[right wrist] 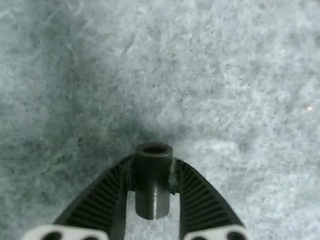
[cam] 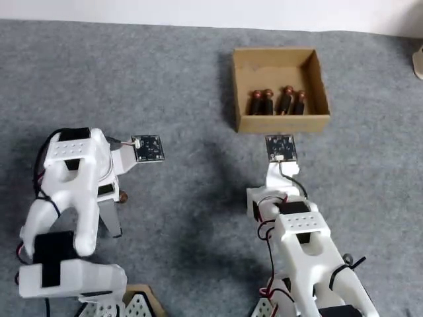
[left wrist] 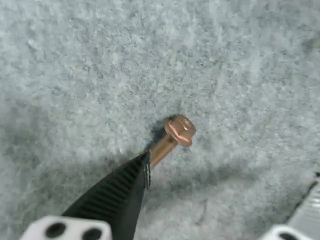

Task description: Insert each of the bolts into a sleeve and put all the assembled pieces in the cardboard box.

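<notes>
**Four pieces boxed; one bolt and one sleeve not yet joined**

Your cardboard box holds four assembled pieces, lying side by side against its front wall. The right gripper is clamped on a dark sleeve, held over the grey mat near the box. The left gripper has its jaws apart. A copper bolt lies at the tip of one finger, unclamped. By my reading, you have that pair left to join and box.
</notes>
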